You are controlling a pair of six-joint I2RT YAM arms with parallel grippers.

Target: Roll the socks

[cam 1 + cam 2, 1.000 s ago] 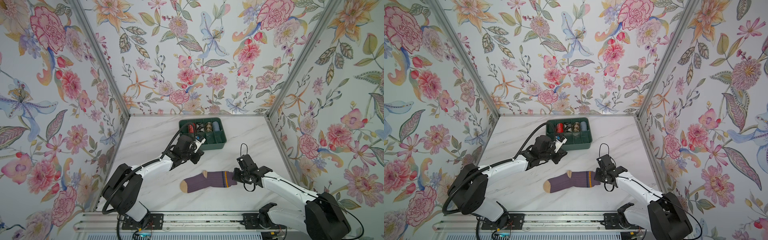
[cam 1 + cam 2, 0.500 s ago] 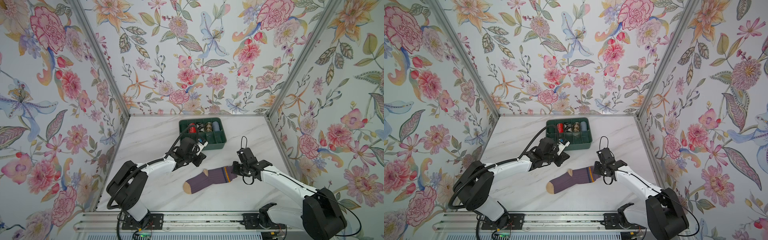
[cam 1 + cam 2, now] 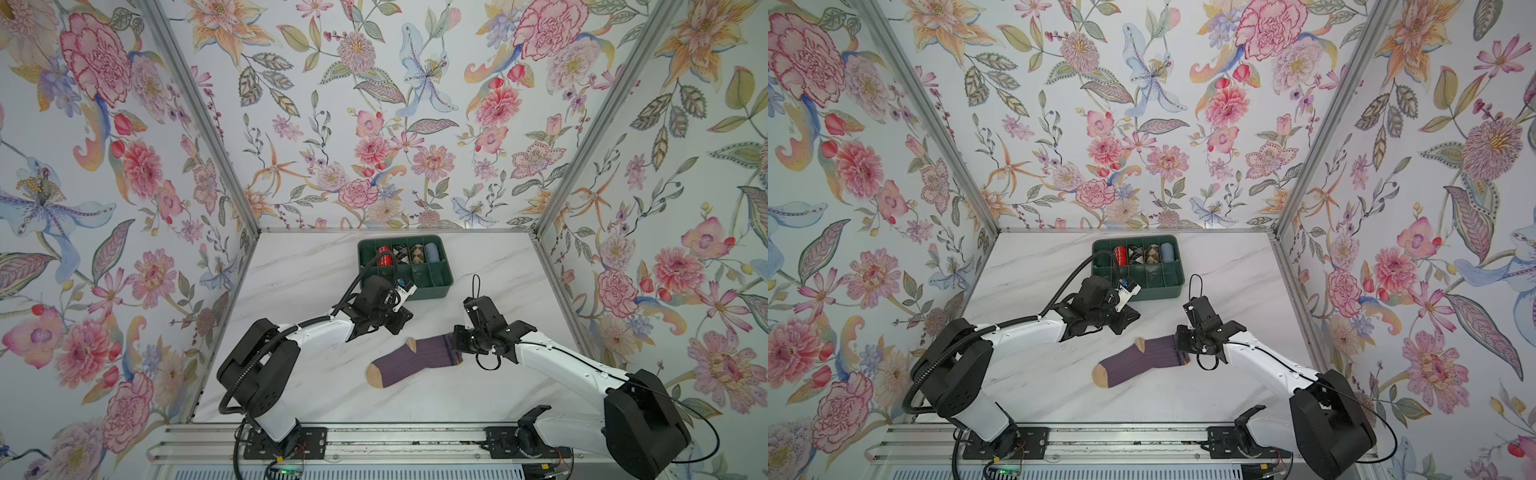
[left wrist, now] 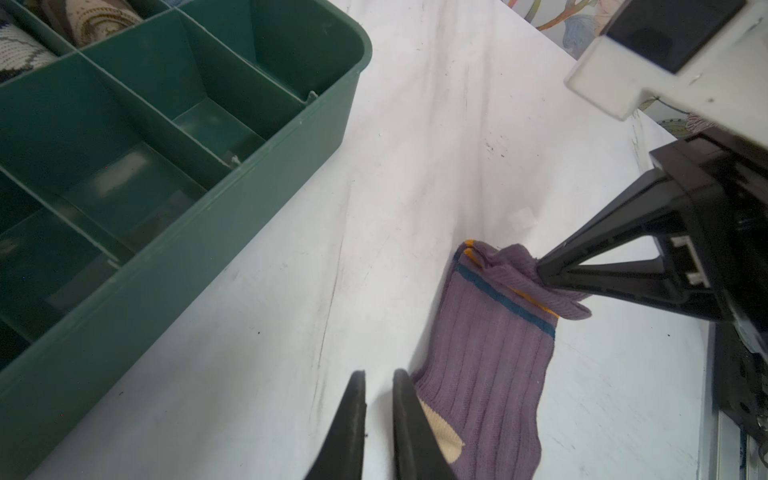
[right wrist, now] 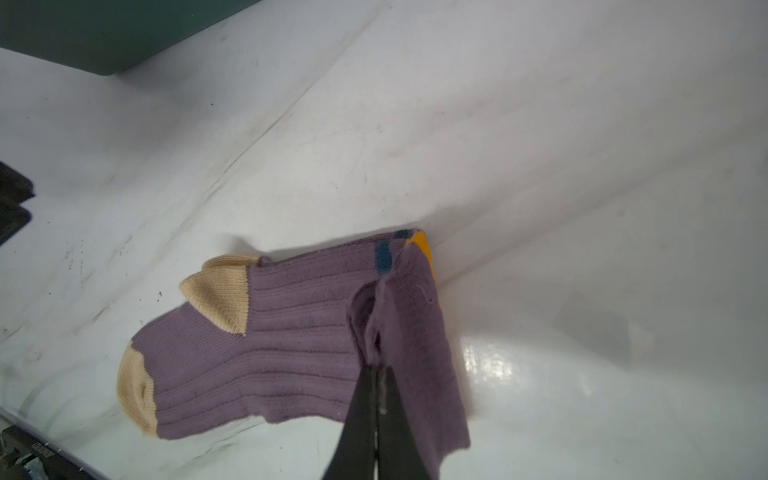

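I watch from two top views set side by side, high over the near edge of the table (image 3: pixel 332 395), tilted down toward the floral back wall (image 3: pixel 374 124). Both take in the whole table. My left wrist camera sits close behind the left pincer (image 4: pixel 379 374), facing past its tips to the socks (image 4: pixel 490 353), the green divided tray (image 4: pixel 208 270) and the right pincer (image 4: pixel 538 272). My right wrist camera looks close over the right pincer at the same socks.
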